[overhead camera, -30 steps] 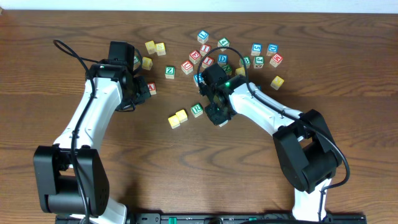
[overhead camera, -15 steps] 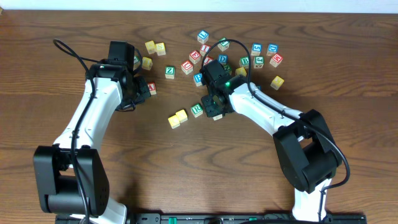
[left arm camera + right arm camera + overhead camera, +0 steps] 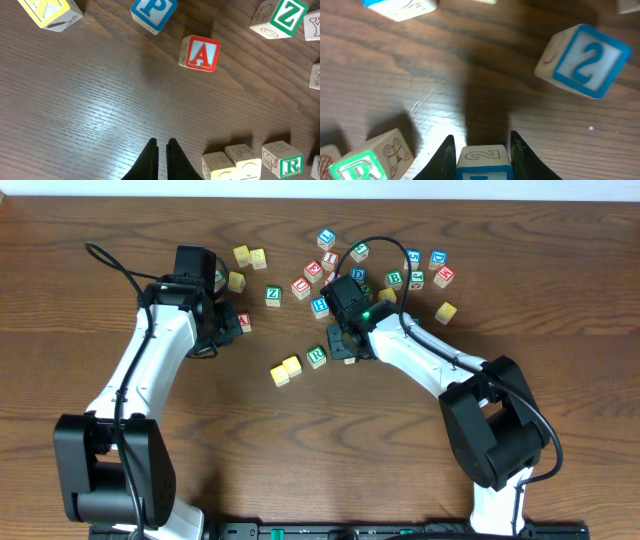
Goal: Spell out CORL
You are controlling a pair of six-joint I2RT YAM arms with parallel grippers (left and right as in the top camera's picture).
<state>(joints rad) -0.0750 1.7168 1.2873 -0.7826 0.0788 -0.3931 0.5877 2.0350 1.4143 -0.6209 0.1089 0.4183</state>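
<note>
One blue-edged wooden cube clamped in R tool; L tool closed, empty.

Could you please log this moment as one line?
left gripper shut, empty | right gripper holds blue cube | R cube beside yellow cubes

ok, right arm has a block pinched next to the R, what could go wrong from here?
1. Right gripper holds its block close beside the R block; setting it down could knock the R askew.
2. The held block's letter face is only partly in view, so it may land wrong side up.
</note>
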